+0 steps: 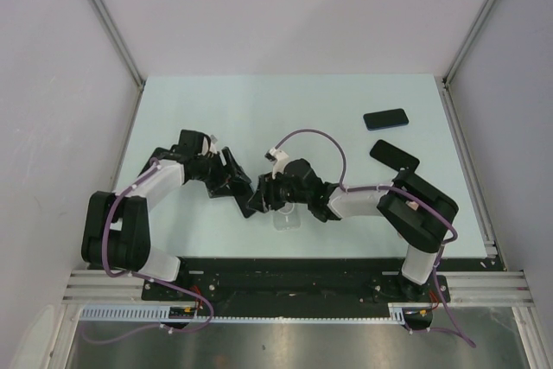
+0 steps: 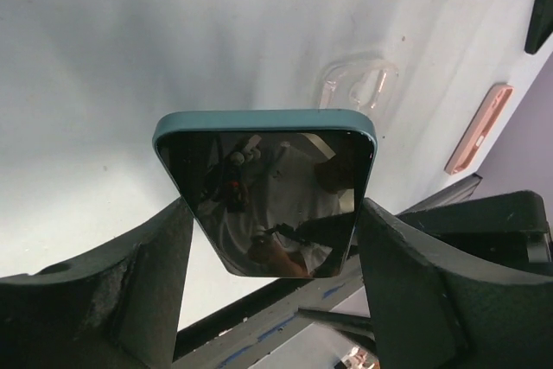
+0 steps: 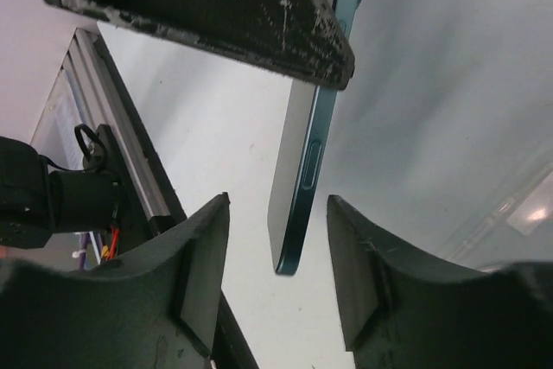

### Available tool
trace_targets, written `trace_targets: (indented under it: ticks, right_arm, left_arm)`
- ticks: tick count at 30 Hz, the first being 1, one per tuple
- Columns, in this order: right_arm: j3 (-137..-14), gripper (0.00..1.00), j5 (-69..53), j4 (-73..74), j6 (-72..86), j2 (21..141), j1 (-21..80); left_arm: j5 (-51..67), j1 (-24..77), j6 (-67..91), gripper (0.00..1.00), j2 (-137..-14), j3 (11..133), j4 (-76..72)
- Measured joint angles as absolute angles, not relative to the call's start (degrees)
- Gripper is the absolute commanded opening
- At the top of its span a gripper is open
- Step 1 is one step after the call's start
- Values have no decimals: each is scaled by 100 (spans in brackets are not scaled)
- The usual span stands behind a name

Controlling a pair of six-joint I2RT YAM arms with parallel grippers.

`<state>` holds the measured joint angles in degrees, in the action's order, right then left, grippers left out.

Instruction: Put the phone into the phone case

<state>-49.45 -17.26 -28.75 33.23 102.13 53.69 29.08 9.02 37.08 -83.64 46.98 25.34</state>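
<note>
So handover's happening: left gripper [image 2: 272,239] is pinching the phone [image 2: 263,170] mid-frame, right gripper [image 3: 278,213] is hovering spread around it, needing square closing.

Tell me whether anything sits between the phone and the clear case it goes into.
Nothing visible does. The left gripper holds the teal phone in the air, and the clear case lies uncovered on the table past its top edge. The right gripper flanks the phone's side edge, not covering the case.
</note>
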Motion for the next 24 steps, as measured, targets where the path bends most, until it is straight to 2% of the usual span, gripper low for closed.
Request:
trace_targets:
  ticks: [5,6,7,8,10,11,13,18,24]
  right_arm:
    - [-4958,19,-1461,-2888,3339,10235,5369]
    - [-4958,7,-1404,-2880,3363,10239,5369]
    - [-4960,2,-1385,-2875,3380,10241,5369]
    - [-4963,0,-1323,-2818,3387,10241,5369]
    - [-4965,0,-1269,-2751,3404,10245,5360]
    - [-4965,0,-1238,-2742,3409,10239,5363]
    - [-4969,0,-1179,-2716,3402,10215,5363]
    - [-4971,0,-1020,-2263,3356,10060,5360]
    - [-4971,0,-1039,-1708,3345,9671,5251]
  left_arm:
    - [3105,961,3688,51,-8366,4633,2443]
    - [3144,961,3684,53,-8366,4615,2438]
    - [3181,963,3682,57,-8366,4602,2436]
    - [3218,961,3656,63,-8366,4595,2423]
    - [3260,958,3601,67,-8368,4593,2388]
    - [3275,956,3586,81,-8370,4593,2359]
    - [3286,956,3546,90,-8366,4593,2342]
    - [3505,967,3437,100,-8324,4744,2499]
    - [3570,969,3212,97,-8167,5242,2801]
